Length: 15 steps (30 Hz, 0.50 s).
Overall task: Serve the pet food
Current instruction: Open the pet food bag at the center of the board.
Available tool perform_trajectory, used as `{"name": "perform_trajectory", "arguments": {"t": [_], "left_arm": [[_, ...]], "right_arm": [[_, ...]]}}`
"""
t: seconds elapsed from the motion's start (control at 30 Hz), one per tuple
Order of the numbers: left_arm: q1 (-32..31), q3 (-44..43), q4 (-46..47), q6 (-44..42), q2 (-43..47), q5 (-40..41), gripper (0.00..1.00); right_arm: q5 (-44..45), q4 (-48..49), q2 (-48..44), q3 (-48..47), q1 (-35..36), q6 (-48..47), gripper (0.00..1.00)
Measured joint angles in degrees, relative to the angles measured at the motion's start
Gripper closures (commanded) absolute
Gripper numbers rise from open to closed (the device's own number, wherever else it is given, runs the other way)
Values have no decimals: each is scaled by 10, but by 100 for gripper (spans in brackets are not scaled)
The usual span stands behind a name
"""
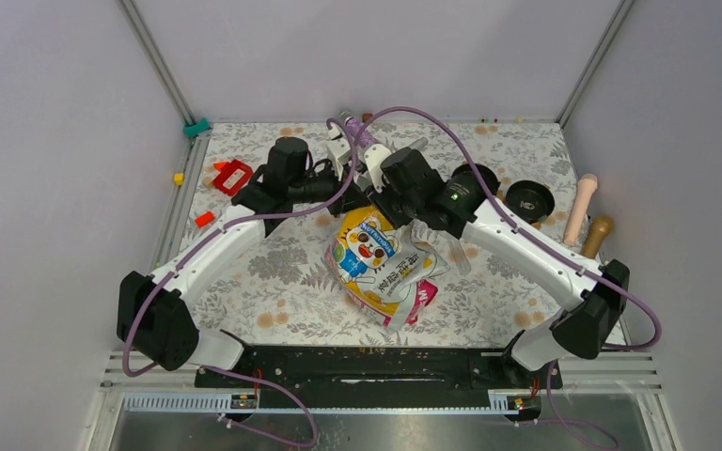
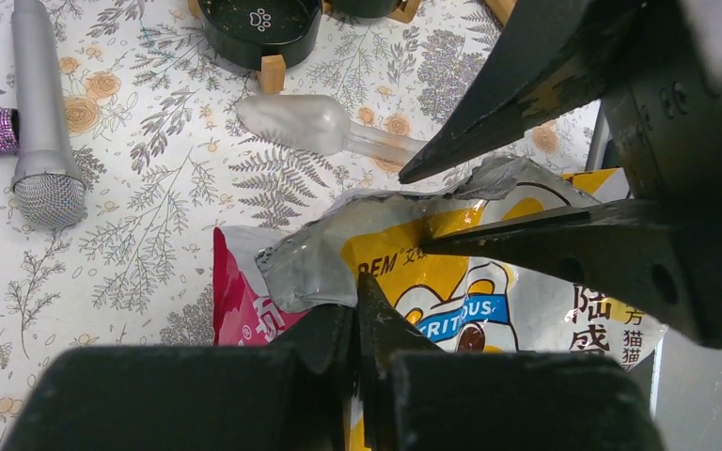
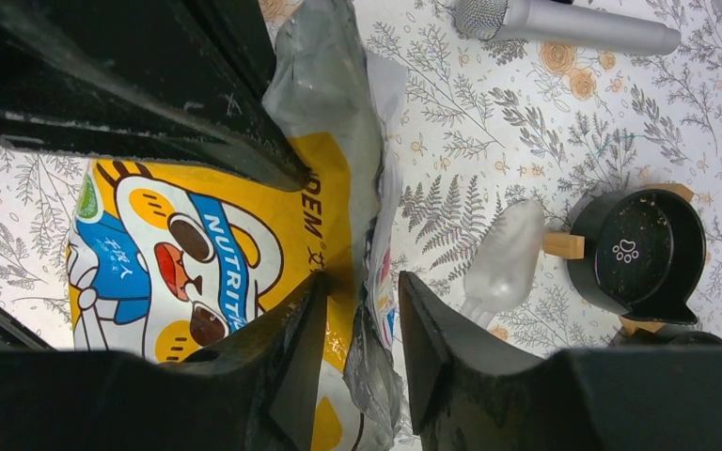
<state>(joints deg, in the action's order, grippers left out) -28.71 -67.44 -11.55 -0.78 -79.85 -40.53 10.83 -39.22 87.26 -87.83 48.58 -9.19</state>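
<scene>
The pet food bag (image 1: 381, 263), glossy yellow, white and magenta with a cartoon face, is held up over the middle of the table, its torn silver-lined mouth pointing away from the arms. No pet food shows; it is hidden inside the bag. My left gripper (image 2: 359, 303) is shut on the bag (image 2: 451, 291) at its mouth edge. My right gripper (image 3: 362, 291) is open and straddles the bag's (image 3: 197, 244) torn edge. One finger rests on the yellow face and the other stands clear of the silver lining. Both grippers meet over the bag's far end.
Two black bowls (image 1: 529, 199) on wooden feet stand at the back right; one shows a paw print (image 3: 635, 249). A translucent scoop (image 2: 310, 122) lies between bag and bowls. A silver microphone (image 2: 42, 122) lies at the back. Red bits (image 1: 233, 176) sit far left, and pink and wooden pieces (image 1: 581, 209) far right.
</scene>
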Motion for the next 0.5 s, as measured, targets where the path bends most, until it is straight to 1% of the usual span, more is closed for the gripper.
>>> {"name": "perform_trajectory", "arguments": {"t": [0.13,0.4,0.5], "left_arm": [[0,0,0,-4,1,-1,100],[0,0,-4,-10,3,-2,100],[0,0,-4,-12,3,-3,100]], "right_arm": [[-11,0,-22,12,-2,8,56],[-30,2,-123,23,-5,35,54],[-29,4,-133,23,-12,42,54]]}}
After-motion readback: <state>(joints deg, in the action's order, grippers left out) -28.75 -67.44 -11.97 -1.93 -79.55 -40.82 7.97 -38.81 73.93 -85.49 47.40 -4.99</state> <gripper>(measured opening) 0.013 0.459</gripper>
